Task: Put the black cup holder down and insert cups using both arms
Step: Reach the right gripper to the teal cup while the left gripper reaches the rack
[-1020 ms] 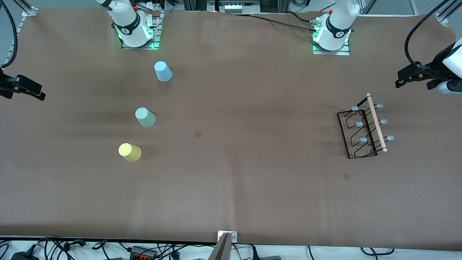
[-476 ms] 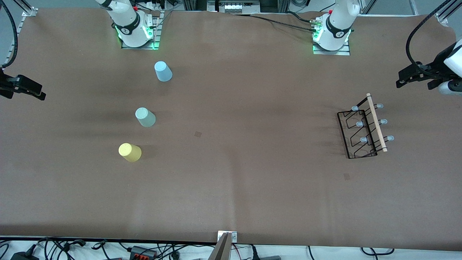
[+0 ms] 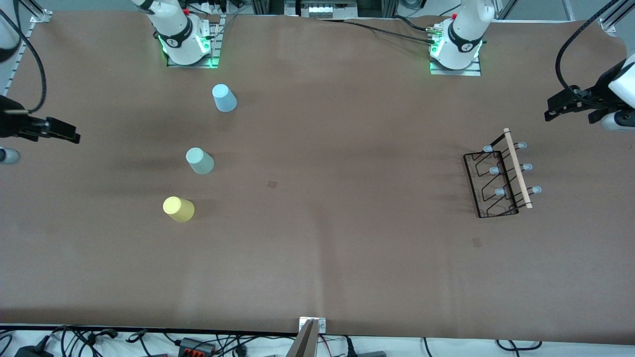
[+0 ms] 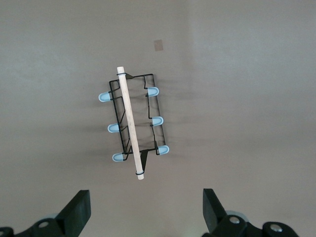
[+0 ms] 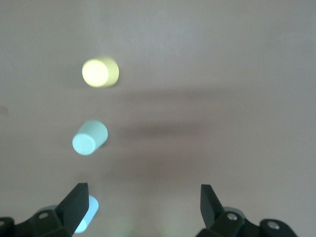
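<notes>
The black cup holder stands on the brown table toward the left arm's end, its wooden rod on top and blue-grey pegs out to both sides. My left gripper hangs open and empty over the table edge beside it. In the left wrist view the holder lies past the open left gripper. Three cups stand toward the right arm's end: light blue farthest from the camera, pale green, yellow nearest. My right gripper is open and empty over that table end. The right wrist view shows the yellow cup, the green cup and the blue cup ahead of the right gripper.
The two arm bases stand at the back edge. Small dark patches mark the brown cover. Cables and plugs run along the front edge, with a metal bracket at its middle.
My right gripper has moved in over the table toward the cups and dropped slightly. The left gripper, the holder and the cups have stayed put.
</notes>
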Available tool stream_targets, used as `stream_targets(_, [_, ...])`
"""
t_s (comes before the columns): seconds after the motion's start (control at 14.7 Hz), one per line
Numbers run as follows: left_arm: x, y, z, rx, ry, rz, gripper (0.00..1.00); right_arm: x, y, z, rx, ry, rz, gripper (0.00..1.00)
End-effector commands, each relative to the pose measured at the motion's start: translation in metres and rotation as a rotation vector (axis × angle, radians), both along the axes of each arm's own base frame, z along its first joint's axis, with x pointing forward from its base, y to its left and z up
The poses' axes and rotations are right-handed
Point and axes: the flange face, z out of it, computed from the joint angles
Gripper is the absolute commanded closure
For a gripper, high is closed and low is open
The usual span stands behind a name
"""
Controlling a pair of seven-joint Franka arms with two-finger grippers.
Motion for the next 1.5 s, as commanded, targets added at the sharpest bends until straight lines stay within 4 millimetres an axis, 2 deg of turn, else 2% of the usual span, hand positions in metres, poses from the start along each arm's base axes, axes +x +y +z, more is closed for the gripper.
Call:
stream_targets(0.0, [0.001, -0.001, 0.007, 0.018, 0.017, 0.003, 0.0, 0.002, 0.03, -0.044, 0.019, 0.053, 0.063, 0.0])
stream_targets(0.14, [0.002, 0.002, 0.009, 0.019, 0.014, 0.0, 0.0, -0.002, 0.038, -0.07, 0.019, 0.017, 0.067, 0.0])
stream_targets(0.27, [0.006, 0.001, 0.002, 0.02, 0.026, -0.005, 0.0, -0.023, 0.041, -0.105, 0.022, -0.024, 0.073, 0.0])
stream_targets(0.41, [0.008, 0.004, -0.012, 0.018, 0.072, 0.003, 0.0, -0.049, 0.06, -0.148, 0.009, -0.095, 0.018, 0.0])
stream_targets(0.54, [0.006, 0.004, -0.017, 0.018, 0.109, -0.005, 0.0, -0.057, 0.097, -0.174, -0.002, -0.147, -0.06, 0.0])
stream_targets(0.68, [0.013, 0.005, -0.046, 0.018, 0.161, 0.0, 0.0, -0.063, 0.125, -0.198, -0.007, -0.18, -0.145, 0.0])
stream_targets(0.88, [0.036, 0.01, -0.088, 0.038, 0.136, 0.012, 0.0, -0.066, 0.138, -0.24, -0.01, -0.209, -0.236, 0.0])
stream_targets(0.95, [0.039, 0.013, -0.101, 0.067, 0.123, 0.006, 0.0, -0.067, 0.15, -0.25, -0.012, -0.209, -0.266, 0.0])
stream_targets(1.02, [0.038, 0.015, -0.117, 0.086, 0.119, -0.001, 0.0, -0.068, 0.165, -0.256, -0.009, -0.218, -0.276, 0.0])
stream_targets(1.09, [0.035, 0.02, -0.132, 0.085, 0.119, 0.005, 0.0, -0.068, 0.169, -0.256, -0.008, -0.225, -0.291, 0.0])
stream_targets(1.16, [0.031, 0.03, -0.148, 0.082, 0.123, 0.021, 0.0, -0.069, 0.172, -0.261, -0.011, -0.218, -0.293, 0.0])
stream_targets(1.43, [0.024, 0.04, -0.201, 0.079, 0.075, 0.032, 0.0, -0.084, 0.169, -0.273, -0.022, -0.188, -0.29, 0.0])
